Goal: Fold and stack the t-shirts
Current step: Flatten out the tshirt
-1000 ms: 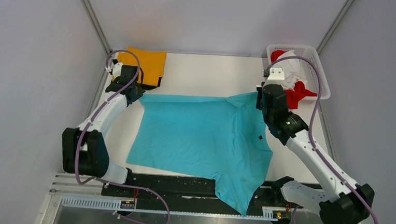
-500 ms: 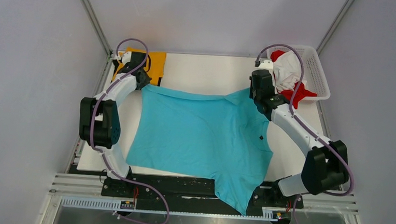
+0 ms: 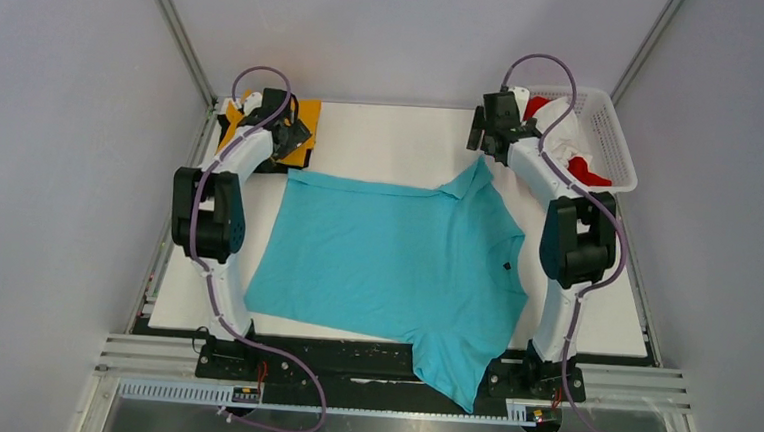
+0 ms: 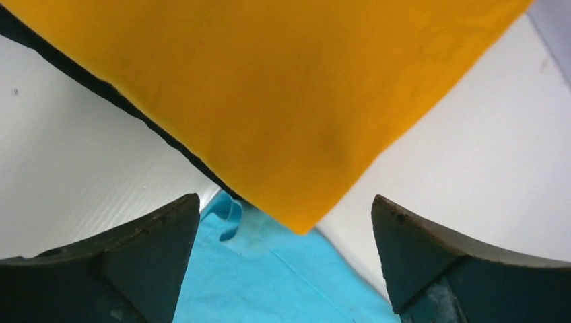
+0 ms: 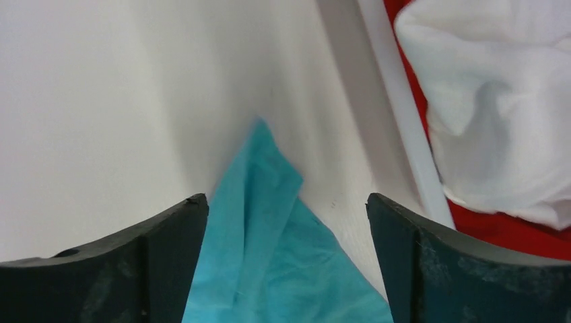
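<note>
Turquoise shirt (image 3: 386, 256) lies spread flat across the middle of the table (image 3: 393, 142), mostly smooth. One corner hangs past the near edge, over the black rail between the arm bases. Its far-right tip points toward the back wall, left of the basket (image 3: 622, 151). That tip, a narrow wrinkled point (image 5: 269, 256), sits on the table between the right gripper's fingers in the wrist view, not pinched.

Right gripper (image 3: 483, 132) is at the far-right end of the table just beside the basket. Its fingers are spread wide (image 5: 286, 202) with nothing held.

Left gripper (image 3: 288, 135) is at the far-left corner over the orange shirt (image 3: 309, 116). Its fingers are spread wide too (image 4: 286, 208) and hold nothing.

Orange shirt is folded flat (image 4: 269, 87) on top of a black shirt (image 4: 13, 30), of which only a thin edge shows along one side. The near corner of the orange shirt overlaps the far-left edge of the turquoise one (image 4: 269, 282).

Basket is at the far-right corner and holds a crumpled white shirt (image 5: 498, 101) on top of a red one (image 5: 485, 225). Red cloth spills over the near rim (image 3: 591, 174).
</note>
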You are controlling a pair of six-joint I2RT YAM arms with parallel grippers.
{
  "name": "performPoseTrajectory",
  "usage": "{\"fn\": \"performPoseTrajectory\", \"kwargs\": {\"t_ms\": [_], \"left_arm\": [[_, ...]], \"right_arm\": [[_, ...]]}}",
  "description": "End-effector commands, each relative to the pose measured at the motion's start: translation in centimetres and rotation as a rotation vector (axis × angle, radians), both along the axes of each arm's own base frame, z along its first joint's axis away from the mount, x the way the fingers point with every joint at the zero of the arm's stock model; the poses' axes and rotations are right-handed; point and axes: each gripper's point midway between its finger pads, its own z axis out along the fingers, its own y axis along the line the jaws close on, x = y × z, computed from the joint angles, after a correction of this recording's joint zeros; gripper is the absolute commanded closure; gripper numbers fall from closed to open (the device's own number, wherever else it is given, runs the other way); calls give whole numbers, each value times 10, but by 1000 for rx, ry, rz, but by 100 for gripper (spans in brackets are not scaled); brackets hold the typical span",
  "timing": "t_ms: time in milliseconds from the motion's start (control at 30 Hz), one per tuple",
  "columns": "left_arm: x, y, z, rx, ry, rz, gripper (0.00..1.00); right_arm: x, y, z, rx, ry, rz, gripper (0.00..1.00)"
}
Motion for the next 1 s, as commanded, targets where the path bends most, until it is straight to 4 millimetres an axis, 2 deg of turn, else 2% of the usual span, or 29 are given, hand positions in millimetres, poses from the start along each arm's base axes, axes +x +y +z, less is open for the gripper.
{"fn": "performPoseTrajectory", "kwargs": {"t_ms": [0,100,267,333,533,667,833,967], "left_arm": [[0,-10,82,-22,-174,-36,1],[-21,-25,90,-42,-198,-88,1],[-56,-63,71,-118,-190,-197,1],[-68,-83,60,-146,-182,-260,1],[-112,-113,15,-183,-84,-330,1],[-136,-128,-17,-259,-20,-352,1],[-187,-125,-64,-294,134,-339,1],[-234,-126,-81,-333,225,-344,1]], "right_arm": [[-22,7,8,82,67,30,1],[-41,28,8,187,68,134,1],[-76,79,1,464,88,302,1],[-91,92,-6,534,118,332,1],[-139,84,-41,506,219,284,1],[-175,86,-76,501,343,260,0],[-231,77,-107,498,441,204,0],[-280,65,-124,517,539,164,1]]}}
